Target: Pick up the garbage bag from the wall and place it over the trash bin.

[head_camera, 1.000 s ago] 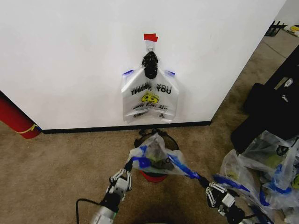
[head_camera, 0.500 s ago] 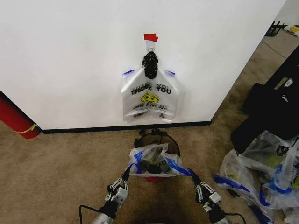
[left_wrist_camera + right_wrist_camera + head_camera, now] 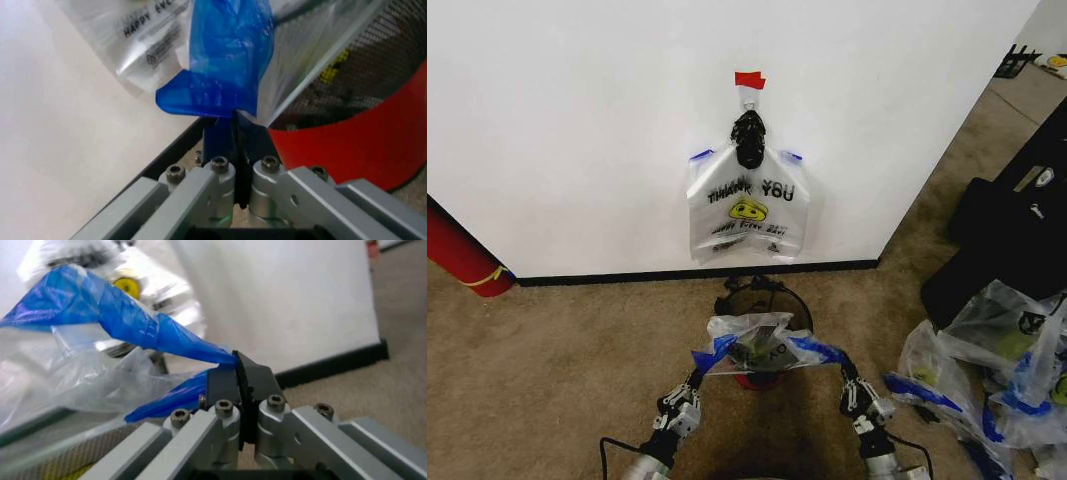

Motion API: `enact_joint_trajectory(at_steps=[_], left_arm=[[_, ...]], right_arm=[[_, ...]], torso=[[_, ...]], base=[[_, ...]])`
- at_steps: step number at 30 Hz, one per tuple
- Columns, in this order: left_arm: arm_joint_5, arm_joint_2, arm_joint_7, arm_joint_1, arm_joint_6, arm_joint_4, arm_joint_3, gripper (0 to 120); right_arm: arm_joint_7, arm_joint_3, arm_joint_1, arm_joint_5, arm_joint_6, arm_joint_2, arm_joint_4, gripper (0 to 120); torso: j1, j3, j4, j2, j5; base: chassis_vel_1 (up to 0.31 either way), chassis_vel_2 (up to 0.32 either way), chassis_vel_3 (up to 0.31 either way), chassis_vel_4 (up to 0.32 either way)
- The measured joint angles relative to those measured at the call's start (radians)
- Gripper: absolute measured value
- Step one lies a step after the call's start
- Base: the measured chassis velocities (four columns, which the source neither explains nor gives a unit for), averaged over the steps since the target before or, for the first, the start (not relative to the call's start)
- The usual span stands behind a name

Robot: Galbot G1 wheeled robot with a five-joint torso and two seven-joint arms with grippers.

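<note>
In the head view, the garbage bag (image 3: 752,345) is stretched flat between the two grippers, directly over the mouth of the trash bin (image 3: 765,298), a black mesh bin whose red base peeks out under the plastic. The left gripper (image 3: 695,378) pinches one blue handle and the right gripper (image 3: 847,378) pinches the other, so the bag spans the space between them just above the rim. Dark print shows through the plastic; what lies inside the bin cannot be told. Behind the bin, the wall (image 3: 577,120) carries another bag (image 3: 748,205) with a yellow smiley, hung from a hook under a red tape strip (image 3: 749,79). Clear bags (image 3: 987,370) with yellow-green print and blue handles sit on the carpet to the robot's right. In the left wrist view, the left gripper's fingers (image 3: 220,137) are clamped narrow on the blue handle (image 3: 223,60), with the bin's mesh and red base close by. In the right wrist view, the right gripper's fingers (image 3: 223,382) are likewise pressed together on a blue handle (image 3: 120,320), the clear plastic trailing away from them.
</note>
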Motion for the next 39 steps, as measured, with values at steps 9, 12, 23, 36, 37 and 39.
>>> enact_joint_trajectory(at_steps=[9, 12, 23, 36, 37, 39], left_arm=[[0.017, 0.005, 0.014, 0.002, 0.016, 0.013, -0.007, 0], [0.019, 0.007, 0.016, 0.004, 0.02, 0.013, -0.013, 0], [-0.019, 0.018, 0.01, 0.028, 0.05, -0.058, -0.038, 0], [0.019, 0.125, 0.034, 0.135, 0.113, -0.182, -0.033, 43], [0.024, 0.132, 0.036, 0.143, 0.113, -0.191, -0.035, 48], [0.045, 0.15, 0.04, 0.164, 0.113, -0.215, -0.043, 56]], right_arm=[[0.144, -0.031, 0.007, 0.044, -0.1, 0.014, 0.027, 0], [0.272, -0.052, 0.012, 0.027, -0.177, 0.022, 0.071, 0], [0.447, -0.068, -0.009, -0.161, -0.21, -0.006, 0.138, 0], [0.278, 0.031, -0.176, -0.424, -0.08, -0.094, 0.239, 27], [0.278, 0.041, -0.181, -0.453, -0.071, -0.095, 0.247, 30], [0.285, 0.072, -0.189, -0.537, -0.057, -0.096, 0.259, 41]], torso=[[0.0, 0.0, 0.0, 0.0, 0.0002], [0.0, 0.0, 0.0, 0.0, 0.0], [0.0, 0.0, 0.0001, 0.0, 0.0003], [0.0, 0.0, 0.0, 0.0, -0.0001], [0.0, 0.0, 0.0, 0.0, 0.0002], [0.0, 0.0, 0.0002, 0.0, 0.0003]], base=[[0.0, 0.0, 0.0, 0.0], [0.0, 0.0, 0.0, 0.0], [0.0, 0.0, 0.0, 0.0], [0.0, 0.0, 0.0, 0.0], [0.0, 0.0, 0.0, 0.0], [0.0, 0.0, 0.0, 0.0]])
